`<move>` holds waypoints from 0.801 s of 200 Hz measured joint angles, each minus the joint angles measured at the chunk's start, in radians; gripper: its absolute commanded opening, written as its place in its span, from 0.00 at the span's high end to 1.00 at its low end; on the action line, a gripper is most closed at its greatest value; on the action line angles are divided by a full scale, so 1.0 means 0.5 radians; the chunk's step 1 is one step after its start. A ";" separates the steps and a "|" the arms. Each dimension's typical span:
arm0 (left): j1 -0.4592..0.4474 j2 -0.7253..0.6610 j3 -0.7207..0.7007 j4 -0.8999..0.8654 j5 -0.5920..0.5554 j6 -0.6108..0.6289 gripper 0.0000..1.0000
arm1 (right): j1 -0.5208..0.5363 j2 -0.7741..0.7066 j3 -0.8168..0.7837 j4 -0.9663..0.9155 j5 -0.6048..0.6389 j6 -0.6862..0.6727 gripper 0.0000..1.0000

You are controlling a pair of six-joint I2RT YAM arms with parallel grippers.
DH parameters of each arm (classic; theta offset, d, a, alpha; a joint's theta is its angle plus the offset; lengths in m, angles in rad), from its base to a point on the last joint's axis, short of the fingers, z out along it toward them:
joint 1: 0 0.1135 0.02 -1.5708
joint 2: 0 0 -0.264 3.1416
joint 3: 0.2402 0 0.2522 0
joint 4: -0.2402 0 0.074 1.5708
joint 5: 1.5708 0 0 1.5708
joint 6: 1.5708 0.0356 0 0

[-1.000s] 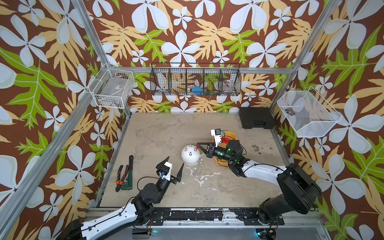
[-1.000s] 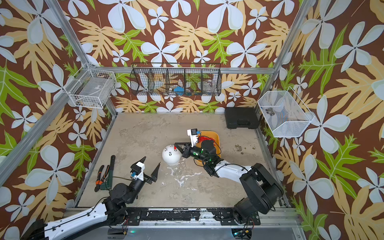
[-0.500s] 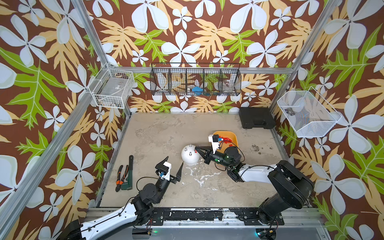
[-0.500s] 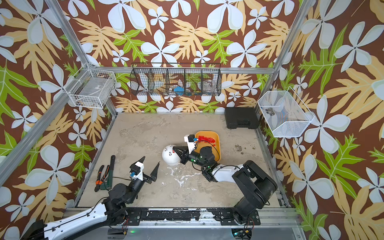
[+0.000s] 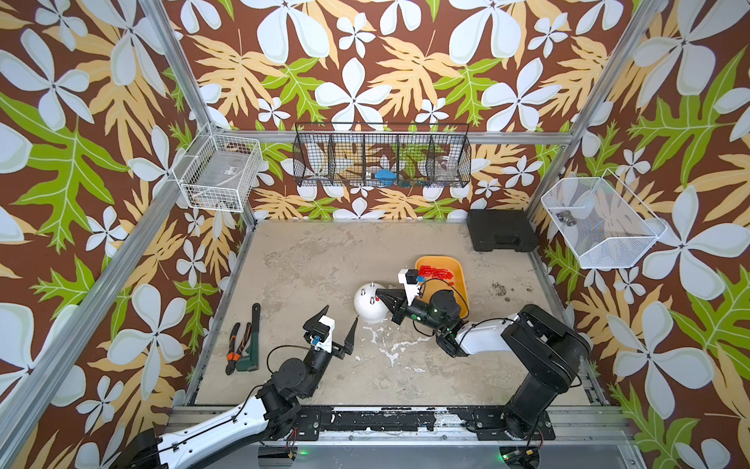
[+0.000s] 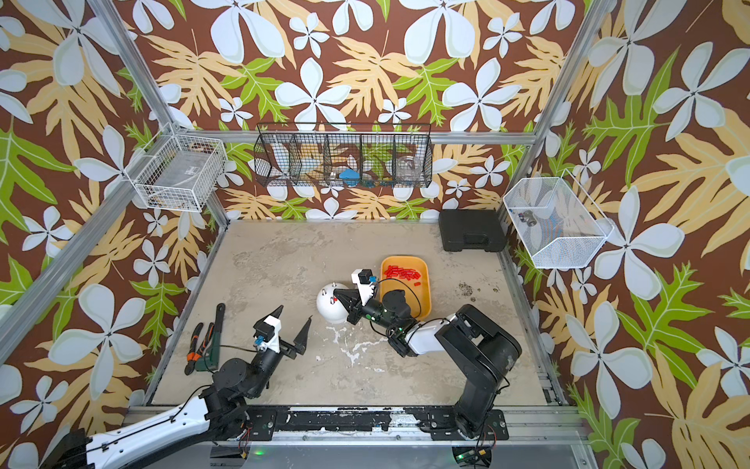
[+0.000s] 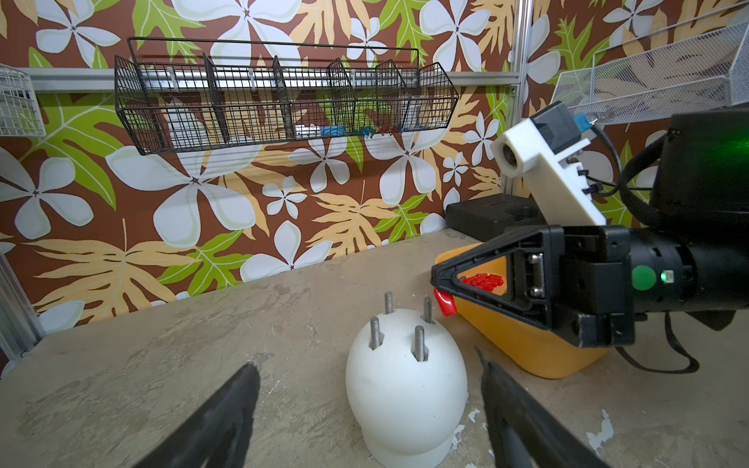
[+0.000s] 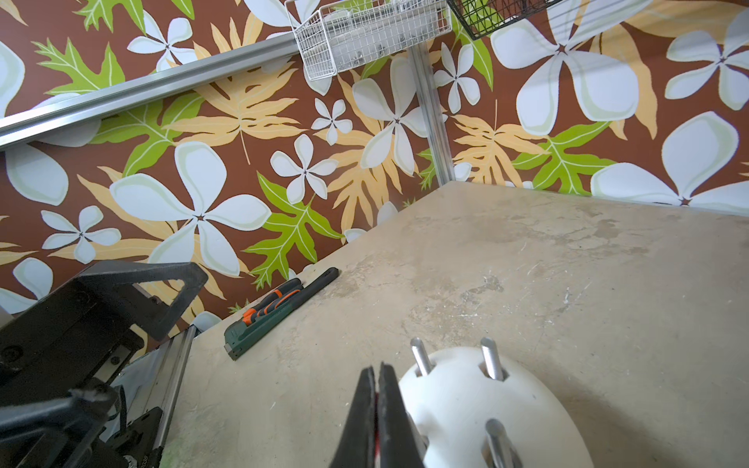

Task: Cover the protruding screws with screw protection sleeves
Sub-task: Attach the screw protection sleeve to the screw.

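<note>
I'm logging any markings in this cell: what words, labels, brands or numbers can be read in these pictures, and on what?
"038": embossed on the left arm's black housing, partly cut off, in the right wrist view.
White wire basket: a label inside, too small to read.
Nothing else readable.

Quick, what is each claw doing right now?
Left claw: open, holding nothing.
Right claw: shut on a red sleeve, beside the white dome.

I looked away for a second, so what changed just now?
The right gripper, shut on a red sleeve, dropped slightly and shifted a little beside the white dome. The left gripper stayed open and still; all four screws remain bare.
</note>
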 measured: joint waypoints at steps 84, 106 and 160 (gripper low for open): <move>0.000 0.006 0.000 0.008 -0.007 0.002 0.14 | 0.013 0.168 0.103 0.072 0.035 -0.033 1.00; 0.000 0.009 0.000 0.008 -0.007 0.006 0.14 | 0.018 0.184 0.111 0.088 0.043 -0.040 1.00; 0.000 0.023 0.000 0.014 -0.006 0.023 0.14 | 0.020 0.230 0.141 0.102 0.080 -0.084 1.00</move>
